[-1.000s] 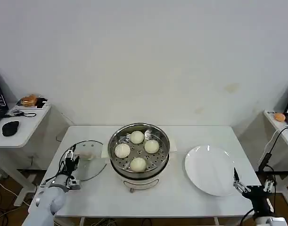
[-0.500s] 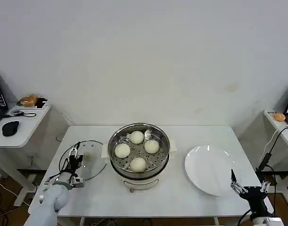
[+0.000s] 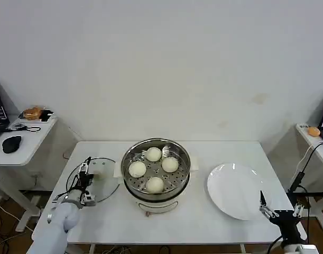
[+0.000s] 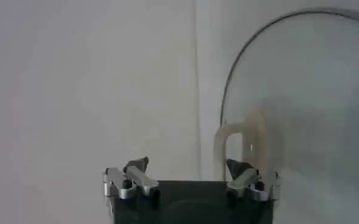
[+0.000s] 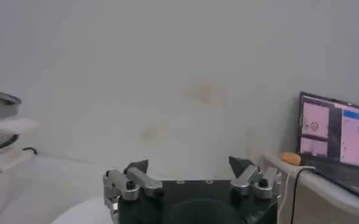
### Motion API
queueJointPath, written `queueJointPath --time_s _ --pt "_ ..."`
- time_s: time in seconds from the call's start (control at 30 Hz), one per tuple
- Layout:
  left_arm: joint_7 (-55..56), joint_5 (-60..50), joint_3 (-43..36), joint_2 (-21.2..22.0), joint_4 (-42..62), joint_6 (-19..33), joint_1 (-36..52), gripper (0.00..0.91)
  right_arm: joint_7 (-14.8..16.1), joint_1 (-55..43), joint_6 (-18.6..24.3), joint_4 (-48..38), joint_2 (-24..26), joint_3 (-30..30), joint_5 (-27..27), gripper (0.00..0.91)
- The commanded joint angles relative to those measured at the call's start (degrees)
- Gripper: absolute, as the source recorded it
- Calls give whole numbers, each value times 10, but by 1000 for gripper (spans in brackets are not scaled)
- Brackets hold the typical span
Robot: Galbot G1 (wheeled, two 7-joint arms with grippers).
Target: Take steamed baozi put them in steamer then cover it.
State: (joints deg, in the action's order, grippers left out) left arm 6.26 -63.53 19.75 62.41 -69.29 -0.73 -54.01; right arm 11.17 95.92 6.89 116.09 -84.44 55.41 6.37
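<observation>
Since a second ago we see the left gripper (image 3: pixel 85 177) creep forward over the cover (image 3: pixel 98 180), which lies flat on the table (image 3: pixel 119 222) left of the steamer (image 3: pixel 156 169). All four steamed baozi (image 3: pixel 154 184) sit inside; only covering remains. Left jaws spread beside the handle (image 4: pixel 243 143). Right gripper (image 3: pixel 270 210) idles open near the plate (image 3: pixel 236 190).

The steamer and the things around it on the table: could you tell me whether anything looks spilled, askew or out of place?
Nothing stands out. Four buns sit evenly in the upright steamer, the lid lies flat beside it by the open left gripper, and the plate is bare near the open right gripper.
</observation>
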Motion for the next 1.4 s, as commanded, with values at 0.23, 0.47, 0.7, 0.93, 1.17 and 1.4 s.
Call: queueJointPath --time_s 0.23,0.47,0.7,0.93,1.17,1.4 --pt "13 -4 2 5 32 7 16 0 0 -3 -1 -4 0 -1 0 907" --pt "20 -11 22 9 19 18 -12 0 1 -2 0 -3 3 -4 0 907" --pt "40 -8 62 12 -41 15 -66 0 1 0 0 4 9 -15 0 907" --pt "74 -10 118 25 -163 -54 -144 0 2 -3 0 2 22 -28 0 907" --pt "35 -8 164 22 -293 -109 -206 0 4 -2 -5 1 41 -45 -1 907" --pt "-35 19 180 -15 -398 -159 -253 0 5 -2 -6 0 46 -60 -6 907"
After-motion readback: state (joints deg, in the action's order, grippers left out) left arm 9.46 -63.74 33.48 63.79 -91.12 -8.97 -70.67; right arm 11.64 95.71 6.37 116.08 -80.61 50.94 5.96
